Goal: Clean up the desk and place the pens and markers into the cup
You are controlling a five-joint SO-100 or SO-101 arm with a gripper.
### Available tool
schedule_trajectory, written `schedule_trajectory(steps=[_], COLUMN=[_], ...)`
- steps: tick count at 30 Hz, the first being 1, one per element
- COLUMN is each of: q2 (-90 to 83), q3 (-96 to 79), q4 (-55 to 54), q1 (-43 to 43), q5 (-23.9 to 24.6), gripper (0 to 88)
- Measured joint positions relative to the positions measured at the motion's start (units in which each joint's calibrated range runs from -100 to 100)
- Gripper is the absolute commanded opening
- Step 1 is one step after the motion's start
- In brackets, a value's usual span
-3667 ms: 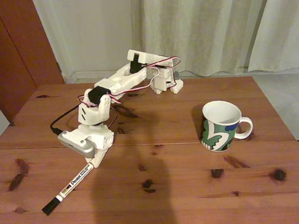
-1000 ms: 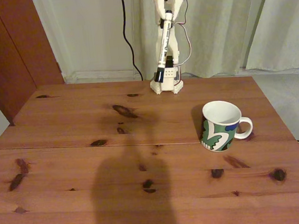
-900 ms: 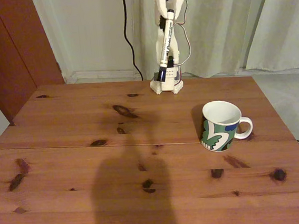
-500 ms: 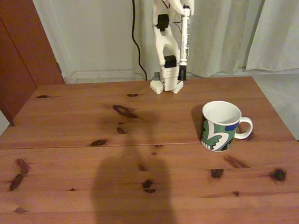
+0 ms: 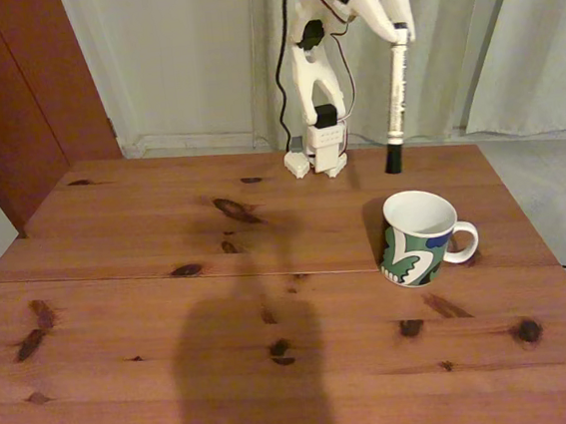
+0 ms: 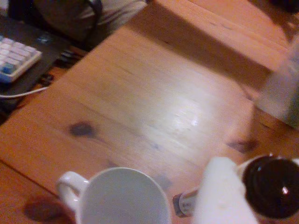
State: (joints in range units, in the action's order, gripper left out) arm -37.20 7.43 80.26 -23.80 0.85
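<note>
Holding marker vertical, cap down, jaws clamped on its top end, upper centre-right of fixed view, for insertion into cup below.

The wrist view looks down on the reddish-brown tabletop. The white cup sits at the bottom edge, mouth open, handle to its left. At bottom right, the end effector grips the marker. A keyboard lies at upper left.
</note>
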Motion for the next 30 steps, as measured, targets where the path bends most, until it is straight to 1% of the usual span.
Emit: schedule_trajectory(steps=[4,9,15,20,30], q2=[1.1,1.1,1.1,1.5,1.6], q3=[0.0,0.0,-1.9,-6.3,-8.7], q4=[-1.0,-1.0,-1.0,-1.1,-1.2], q1=[-1.1,-6.2,-8.8,-8.4,-8.4], q5=[0.6,2.1,3.3,3.3,3.3], gripper=[0.9,0.9,0.9,0.9,0.9])
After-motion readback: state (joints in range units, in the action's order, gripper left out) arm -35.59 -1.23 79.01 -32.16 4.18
